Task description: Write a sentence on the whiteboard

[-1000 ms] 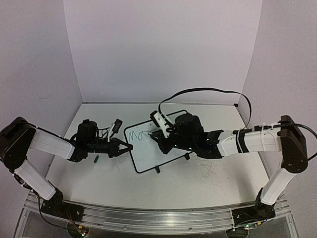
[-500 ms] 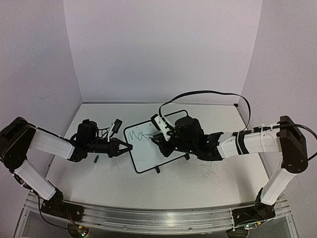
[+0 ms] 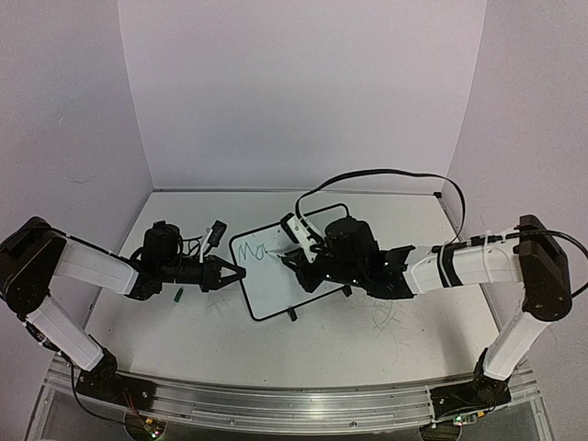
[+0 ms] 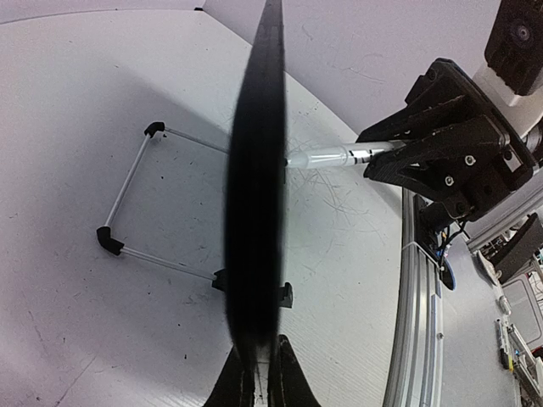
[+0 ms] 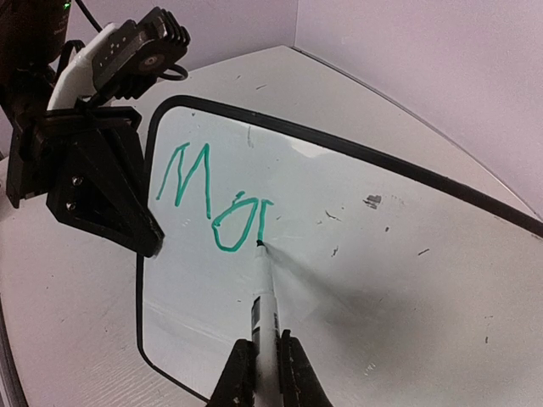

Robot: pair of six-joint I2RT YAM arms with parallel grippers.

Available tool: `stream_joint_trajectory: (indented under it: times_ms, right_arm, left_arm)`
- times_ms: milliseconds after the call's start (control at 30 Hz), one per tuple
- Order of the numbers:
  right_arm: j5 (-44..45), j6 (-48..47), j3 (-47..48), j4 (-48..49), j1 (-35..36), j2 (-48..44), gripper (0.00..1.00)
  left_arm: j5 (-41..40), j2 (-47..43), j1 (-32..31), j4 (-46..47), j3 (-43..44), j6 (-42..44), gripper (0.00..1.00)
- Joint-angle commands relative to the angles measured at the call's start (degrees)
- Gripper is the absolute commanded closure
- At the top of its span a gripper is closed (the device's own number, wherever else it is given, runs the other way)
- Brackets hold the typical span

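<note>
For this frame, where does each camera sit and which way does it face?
Top external: above and behind, looking down at the table; left arm, right arm, left hand clamping the whiteboard's edge, right hand over it.
Left wrist: on the left arm, facing the board edge-on; own fingers at bottom.
Right wrist: on the right arm, facing along the marker to green writing; own fingers at bottom.
Shared: each wrist view shows the opposite hand.

Top external camera: high and well behind the left gripper and right gripper, looking forward and down.

Left wrist camera: close behind its gripper, sighting edge-on along the whiteboard ahead.

Right wrist camera: close behind its gripper, facing the board's written face.

All views share the whiteboard.
</note>
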Motion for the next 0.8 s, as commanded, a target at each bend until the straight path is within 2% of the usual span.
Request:
stream_joint_trajectory:
  times_ms: [0,567,767]
  right_arm:
    - [2.9,0.8,-0.2,-1.1,-0.2,-1.6,1.00]
    - [8.1,0.7,4.3,0.1,-0.4,-0.2,1.00]
    - [4.9,0.0,3.8,0.3,-0.5,-0.9,1.00]
  left_arm:
    - [-0.8,-1.6,0.1,-0.1,0.4,3.4,1.00]
    - [-0.6,-1.6,0.0,-0.3,0.3,3.7,1.00]
    - [-0.8,-1.7,0.1,-0.3,0.2,3.8,1.00]
